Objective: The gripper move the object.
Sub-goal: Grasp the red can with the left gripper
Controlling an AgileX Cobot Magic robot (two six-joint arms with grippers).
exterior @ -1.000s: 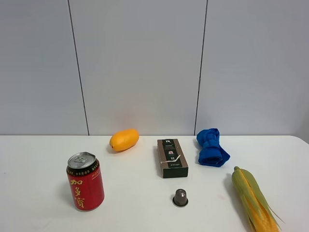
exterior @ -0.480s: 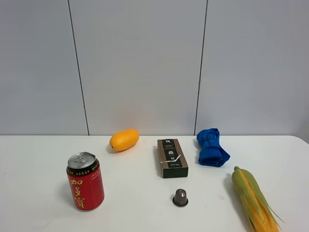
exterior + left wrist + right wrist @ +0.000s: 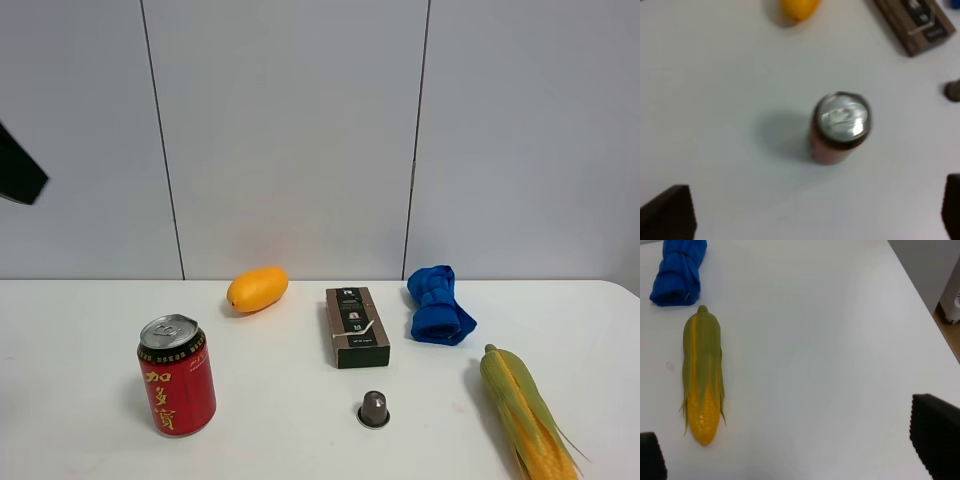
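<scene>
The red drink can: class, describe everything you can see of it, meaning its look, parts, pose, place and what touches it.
The red drink can looks like aluminium, with gold Chinese characters down its side, a dark band under the rim and a silver pull-tab top. It stands upright on the white table, at the front left, apart from everything else. Only the table touches it.

corn and cloth on a white table, seen from the right gripper [image 3: 790, 455]
an ear of corn [image 3: 702, 377], green husk over yellow kernels, lies on the white table [image 3: 815, 340]; its pointed husk end sits just beside a rolled blue cloth [image 3: 677, 272] that a corner of the frame cuts off. the gripper shows only as two black fingertips [image 3: 935, 440] at opposite corners of the frame, spread wide with bare table between them. the table's edge crosses another corner, with floor [image 3: 947, 325] beyond it.
</scene>
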